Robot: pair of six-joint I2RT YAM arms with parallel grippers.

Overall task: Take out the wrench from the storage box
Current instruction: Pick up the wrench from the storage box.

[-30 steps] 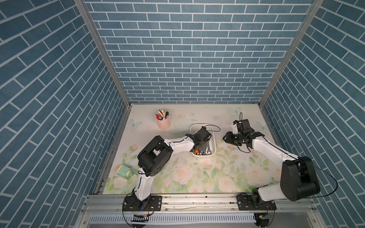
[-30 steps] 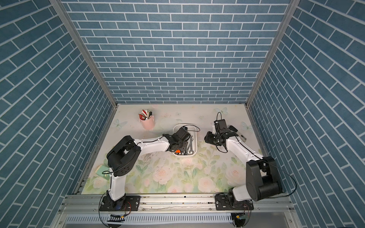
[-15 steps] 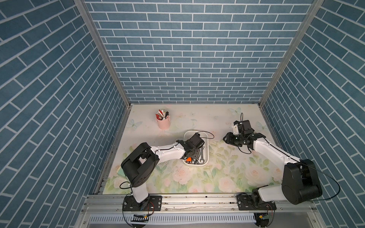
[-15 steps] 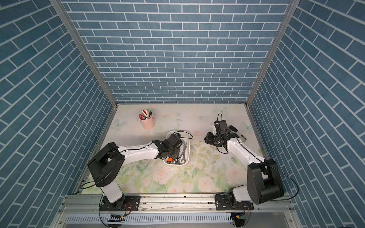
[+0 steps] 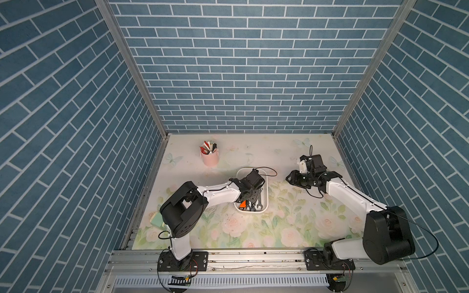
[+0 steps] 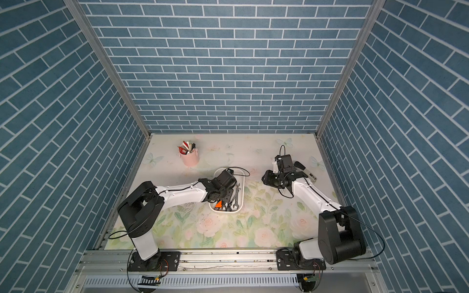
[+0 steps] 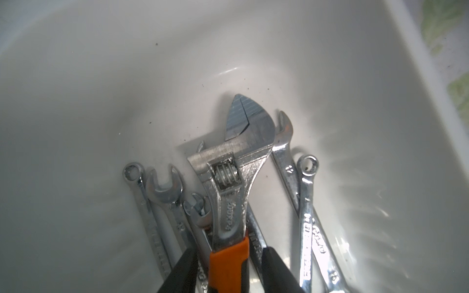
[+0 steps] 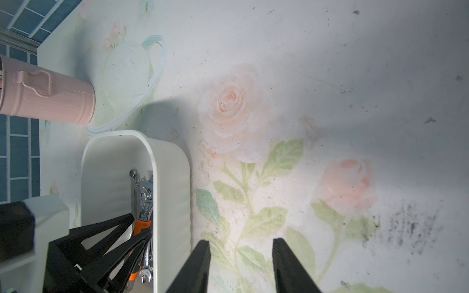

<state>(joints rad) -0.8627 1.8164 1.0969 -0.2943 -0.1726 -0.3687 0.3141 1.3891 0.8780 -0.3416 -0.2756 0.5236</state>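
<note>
Seven wrenches [image 7: 228, 192] lie in one storage box [image 7: 101, 76]; left fingers [image 7: 182, 274] and right fingers [image 8: 198, 269] stand parted.

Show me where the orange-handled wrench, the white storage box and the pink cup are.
orange-handled wrench [image 7: 228, 210]: left wrist view, steel shank below the screw.
white storage box [image 8: 172, 203]: right wrist view, outer side wall.
pink cup [image 5: 210, 159]: in a top view, its side.

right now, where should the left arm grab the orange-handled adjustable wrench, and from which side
Grip the orange handle of the adjustable wrench, from above, jaws across its narrow width. It lies on top of the other spanners in the storage box, so its side edges are free, and the sleeve looks grippier than bare steel. The left gripper straddles it, open.
</note>
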